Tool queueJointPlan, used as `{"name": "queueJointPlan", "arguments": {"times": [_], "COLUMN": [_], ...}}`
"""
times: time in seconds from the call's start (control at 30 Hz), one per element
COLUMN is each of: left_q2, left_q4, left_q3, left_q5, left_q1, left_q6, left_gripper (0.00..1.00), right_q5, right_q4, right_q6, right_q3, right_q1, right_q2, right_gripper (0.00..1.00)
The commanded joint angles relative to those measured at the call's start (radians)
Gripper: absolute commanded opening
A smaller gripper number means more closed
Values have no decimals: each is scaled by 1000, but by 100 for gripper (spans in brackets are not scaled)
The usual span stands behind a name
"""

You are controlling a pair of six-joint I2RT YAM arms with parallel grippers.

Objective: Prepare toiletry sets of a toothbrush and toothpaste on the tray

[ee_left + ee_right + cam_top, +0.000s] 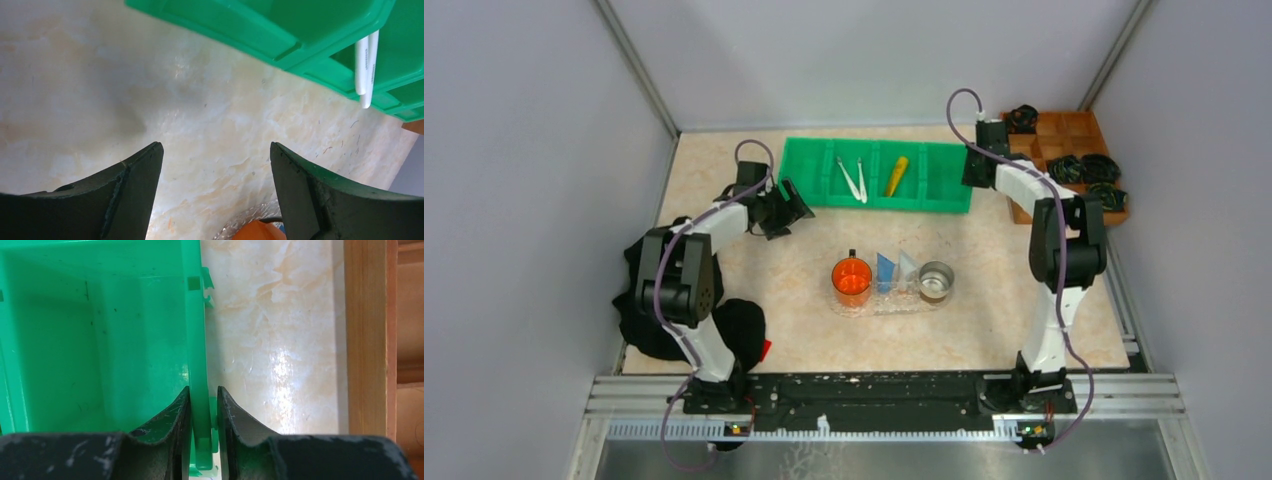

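While the right arm stretches out toward the far side of the table, the right gripper is pinched narrow on the right end wall of the glossy green bin, with one black finger inside and one outside. The left arm is bent at the elbow. The left gripper hangs spread wide over the marbled tabletop, just off the bin's left front corner.

Two thin white toothbrushes and a yellow toothpaste tube lie in the bin's middle compartments. In front of the bin and well apart from it, the clear tray holds a blue tube and a white tube, set between an orange cup and a metal cup. A bare strip of table separates the bin's right end from a wooden box.
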Motion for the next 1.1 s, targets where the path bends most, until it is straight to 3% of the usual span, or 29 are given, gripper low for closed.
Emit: {"name": "queueJointPlan", "arguments": {"times": [0.0,0.43,0.67,0.8,1.07], "left_q2": [-84,-350,-390,-346,-92], "left_q4": [0,-82,-111,-83,-180], "left_q3": [-48,-72,-51,-16,274], "left_q5": [10,31,3,-97,-325], "left_q1": [6,6,5,8,14], "left_q6": [-11,5,27,48,116], "left_gripper": [84,85,85,85,85], "right_q5": [1,-18,-30,-5,6], "right_q4": [-62,-67,-82,-85,-109], "right_q6": [8,-82,-161,-171,-176], "right_q3": [-61,-194,-182,-185,-178], "right_q1": [0,17,49,75,80], "right_q2": [-62,-186,-187,-184,-178], "right_gripper": [9,7,6,6,4]}}
